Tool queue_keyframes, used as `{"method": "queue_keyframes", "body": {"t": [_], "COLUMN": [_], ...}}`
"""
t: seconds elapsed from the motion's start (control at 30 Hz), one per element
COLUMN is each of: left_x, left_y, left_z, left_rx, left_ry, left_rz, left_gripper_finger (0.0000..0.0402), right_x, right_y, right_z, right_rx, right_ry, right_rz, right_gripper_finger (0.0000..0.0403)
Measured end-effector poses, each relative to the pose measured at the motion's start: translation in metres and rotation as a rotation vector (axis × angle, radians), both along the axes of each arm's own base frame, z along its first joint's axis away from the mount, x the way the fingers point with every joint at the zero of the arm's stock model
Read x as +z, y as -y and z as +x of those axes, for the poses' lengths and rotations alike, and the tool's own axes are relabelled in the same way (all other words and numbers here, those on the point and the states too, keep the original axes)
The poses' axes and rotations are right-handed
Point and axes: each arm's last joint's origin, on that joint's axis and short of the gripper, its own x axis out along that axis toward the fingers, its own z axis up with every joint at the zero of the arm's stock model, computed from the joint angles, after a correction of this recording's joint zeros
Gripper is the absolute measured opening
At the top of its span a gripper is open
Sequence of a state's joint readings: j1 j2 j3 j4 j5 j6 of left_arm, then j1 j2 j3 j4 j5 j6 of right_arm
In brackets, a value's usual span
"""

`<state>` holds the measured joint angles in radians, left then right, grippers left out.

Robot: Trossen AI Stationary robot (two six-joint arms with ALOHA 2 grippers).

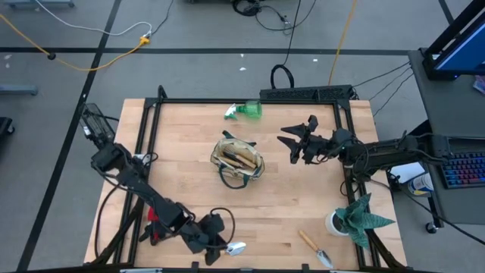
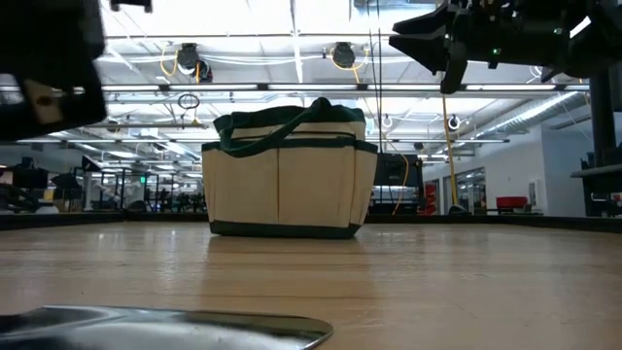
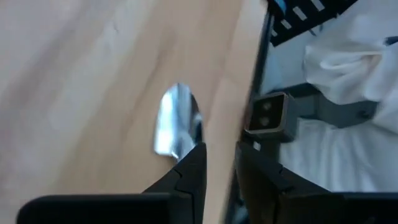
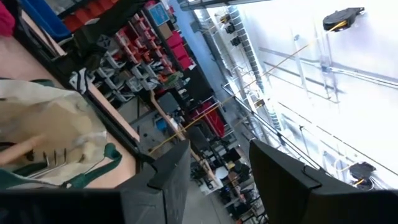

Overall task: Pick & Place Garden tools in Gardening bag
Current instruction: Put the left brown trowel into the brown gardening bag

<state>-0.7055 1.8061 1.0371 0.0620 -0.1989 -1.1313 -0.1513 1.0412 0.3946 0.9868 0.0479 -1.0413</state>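
On the wooden table (image 1: 288, 197), under the hall's ceiling lights, the gardening bag (image 1: 238, 160) stands mid-table while the left gripper (image 1: 220, 246) is part open above a trowel (image 1: 236, 247), blade pointing rightward along the near edge; the right gripper (image 1: 292, 142) hangs spread.

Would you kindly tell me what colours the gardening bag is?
The gardening bag is cream with dark green trim and handles, clearest in the low view.
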Motion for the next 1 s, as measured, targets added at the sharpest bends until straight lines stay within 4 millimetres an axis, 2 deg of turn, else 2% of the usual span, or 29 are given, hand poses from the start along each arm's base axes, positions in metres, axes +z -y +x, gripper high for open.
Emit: {"method": "queue_keyframes", "body": {"t": [0.13, 0.4, 0.67, 0.87, 1.0], "left_x": [-0.003, -0.008, 0.0, 0.013, 0.005], "left_y": [0.008, 0.009, 0.013, 0.02, 0.03], "left_z": [-0.007, -0.015, -0.013, -0.006, 0.002], "left_rx": [-0.004, -0.025, -0.074, -0.116, -0.197], "left_ry": [-0.066, -0.112, -0.059, -0.063, -0.129], "left_rz": [-0.074, -0.002, 0.127, 0.151, 0.204], "left_gripper_finger": [0.0088, 0.0088, 0.0088, 0.0088, 0.0088], "right_x": [0.0, -0.001, -0.004, -0.005, -0.005], "right_y": [0.0, 0.0, 0.0, 0.0, 0.0], "right_z": [0.0, 0.0, 0.001, 0.001, 0.001], "right_rx": [0.002, 0.002, 0.003, 0.015, 0.019], "right_ry": [0.005, -0.011, -0.04, -0.044, -0.041], "right_rz": [0.004, 0.008, 0.014, 0.068, 0.084], "right_gripper_finger": [0.016, 0.016, 0.016, 0.016, 0.016]}}
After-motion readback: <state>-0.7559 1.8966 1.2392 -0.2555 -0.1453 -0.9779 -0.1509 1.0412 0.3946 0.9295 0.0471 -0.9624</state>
